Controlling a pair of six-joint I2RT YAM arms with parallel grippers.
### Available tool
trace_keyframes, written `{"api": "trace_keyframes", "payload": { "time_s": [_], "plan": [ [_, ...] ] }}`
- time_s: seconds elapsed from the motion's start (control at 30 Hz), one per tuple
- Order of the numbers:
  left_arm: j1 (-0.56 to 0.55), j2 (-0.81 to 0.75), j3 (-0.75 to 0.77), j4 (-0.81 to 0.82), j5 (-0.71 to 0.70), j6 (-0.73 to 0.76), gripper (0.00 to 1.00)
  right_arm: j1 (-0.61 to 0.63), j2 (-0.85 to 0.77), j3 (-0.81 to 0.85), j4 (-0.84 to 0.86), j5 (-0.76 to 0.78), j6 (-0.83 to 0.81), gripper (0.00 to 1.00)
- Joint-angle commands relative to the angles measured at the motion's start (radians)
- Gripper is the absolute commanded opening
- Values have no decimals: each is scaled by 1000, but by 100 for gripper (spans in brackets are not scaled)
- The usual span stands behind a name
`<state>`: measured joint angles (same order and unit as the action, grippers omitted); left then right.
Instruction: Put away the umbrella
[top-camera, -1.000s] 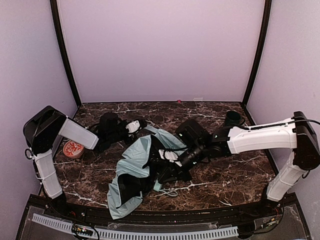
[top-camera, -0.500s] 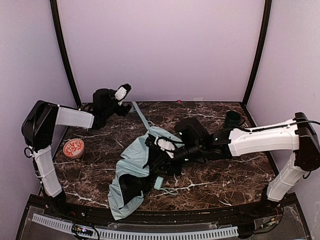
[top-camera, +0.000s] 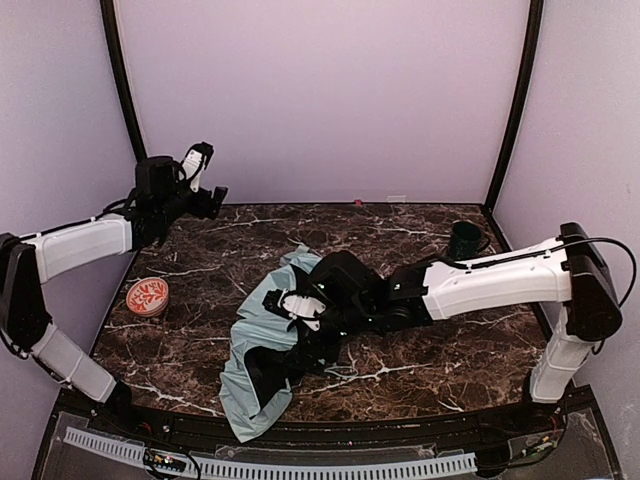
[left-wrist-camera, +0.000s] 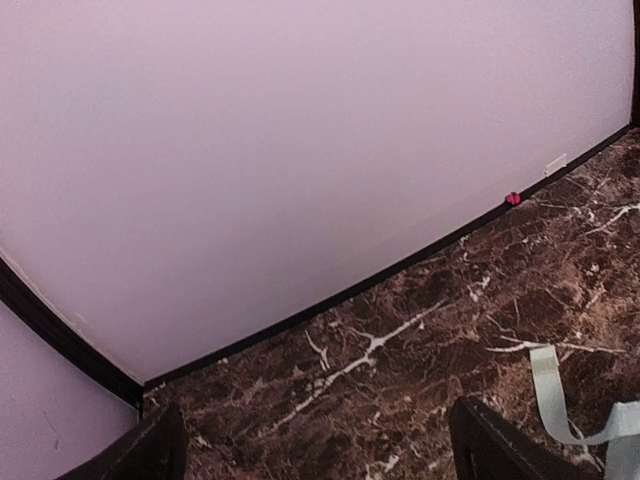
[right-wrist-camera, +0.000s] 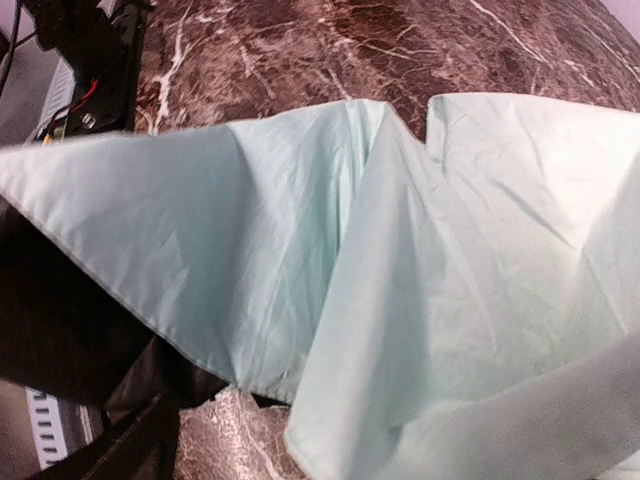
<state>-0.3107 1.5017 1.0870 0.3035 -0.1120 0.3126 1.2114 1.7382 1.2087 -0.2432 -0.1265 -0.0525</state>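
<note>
The umbrella (top-camera: 258, 322) lies collapsed on the marble table, pale mint fabric crumpled over black lining, reaching toward the front edge. My right gripper (top-camera: 303, 304) hovers low over its middle. In the right wrist view the mint fabric (right-wrist-camera: 450, 250) fills the frame; one dark finger (right-wrist-camera: 135, 440) shows far left, the other is hidden by cloth, and the right gripper (right-wrist-camera: 320, 440) stands open. My left gripper (top-camera: 202, 166) is raised at the back left corner, open and empty. The left wrist view has its fingers (left-wrist-camera: 500, 445) wide apart over bare marble, a mint strip (left-wrist-camera: 548, 385) of the umbrella at lower right.
A dark green mug (top-camera: 463, 240) stands at the back right. A round orange patterned dish (top-camera: 147, 296) sits at the left edge. A tiny red object (top-camera: 357, 202) lies against the back wall. Lilac walls close in three sides.
Both grippers have opened. The left arm let go of the mint strip and swung up to the back left corner. The right arm slid left over the umbrella.
</note>
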Motion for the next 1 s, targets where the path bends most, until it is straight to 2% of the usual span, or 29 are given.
{"api": "trace_keyframes", "payload": {
  "time_s": [0.0,0.1,0.23,0.37,0.43,0.53,0.63,0.73,0.87,0.97],
  "plan": [
    [1,-183,-124,-197,106,-126,94,5,37,99,-14,60,-142,100],
    [-25,-317,-191,-273,161,-152,93,-5,88,132,-6,124,-240,100],
    [-152,-446,-216,-439,160,-86,87,-74,180,185,-28,34,-255,99],
    [-293,-511,-220,-587,222,28,78,-145,285,257,-79,-63,-224,86],
    [-380,-534,-201,-680,270,118,75,-183,314,276,-98,-163,-205,80],
    [-497,-549,-184,-834,353,277,77,-233,346,298,-131,-355,-182,69],
    [-599,-518,-216,-923,436,404,86,-257,405,381,-288,-421,-215,61],
    [-648,-425,-254,-922,411,466,89,-269,425,391,-335,-433,-222,62],
    [-658,-331,-331,-814,387,538,90,-271,400,404,-381,-459,-202,65],
    [-660,-322,-387,-729,392,554,90,-271,324,401,-376,-453,-140,66]
  ]
}}
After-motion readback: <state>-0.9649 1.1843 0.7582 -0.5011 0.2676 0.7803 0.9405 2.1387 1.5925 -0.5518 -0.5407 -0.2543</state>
